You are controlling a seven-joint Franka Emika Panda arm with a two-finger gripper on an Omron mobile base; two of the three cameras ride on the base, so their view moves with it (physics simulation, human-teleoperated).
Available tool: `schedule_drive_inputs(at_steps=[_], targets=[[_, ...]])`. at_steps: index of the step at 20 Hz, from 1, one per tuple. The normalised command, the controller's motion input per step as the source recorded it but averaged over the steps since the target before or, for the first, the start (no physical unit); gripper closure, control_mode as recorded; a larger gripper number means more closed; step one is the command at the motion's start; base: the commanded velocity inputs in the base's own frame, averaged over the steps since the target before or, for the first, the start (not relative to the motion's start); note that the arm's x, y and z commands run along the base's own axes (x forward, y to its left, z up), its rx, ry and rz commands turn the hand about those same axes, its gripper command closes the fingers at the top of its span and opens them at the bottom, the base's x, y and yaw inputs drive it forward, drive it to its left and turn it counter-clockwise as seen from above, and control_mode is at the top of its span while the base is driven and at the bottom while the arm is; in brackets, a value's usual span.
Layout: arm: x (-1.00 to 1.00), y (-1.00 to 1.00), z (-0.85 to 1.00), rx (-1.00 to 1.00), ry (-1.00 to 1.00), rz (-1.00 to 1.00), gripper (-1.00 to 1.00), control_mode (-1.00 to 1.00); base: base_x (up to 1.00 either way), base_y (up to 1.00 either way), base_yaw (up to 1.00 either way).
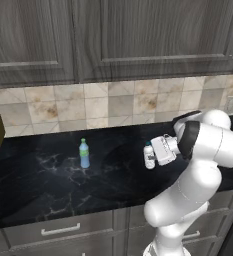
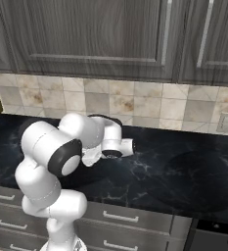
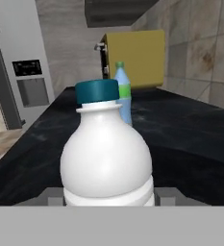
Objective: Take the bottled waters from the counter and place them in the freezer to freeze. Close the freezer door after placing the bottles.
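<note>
**A:** So where's the claw right now?

**B:** Right at the white bottle, the one with the blue cap. It's standing upright on the black surface, long axis vertical, and the claw comes at it sideways. In the hand view the bottle sits dead centre between the fingers. Looks like they're pinching it, though I can't tell for sure.

**A:** And the other one?

**B:** The green-capped bottle stands well apart, further along the surface. The freezer is beyond that end.

Flat, even rendered light, soft and slightly blurry, with faint sheen on the counter and no hard shadows.
</note>
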Motion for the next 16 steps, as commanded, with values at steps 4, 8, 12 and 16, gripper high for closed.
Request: schedule_drive_inputs(at_steps=[4,8,12,16], targets=[[0.0,0.0,0.0,0.0,0.05,0.0,1.0,-1.0,0.0,0.0,0.0],[-0.16,0.0,0.22,0.07,0.06,0.0,1.0,-1.0,0.0,0.0,0.0],[-0.44,0.0,0.69,0.3,0.0,0.0,1.0,-1.0,0.0,0.0,0.0],[-0.62,0.06,0.71,0.19,-0.01,0.0,1.0,-1.0,0.0,0.0,0.0]])
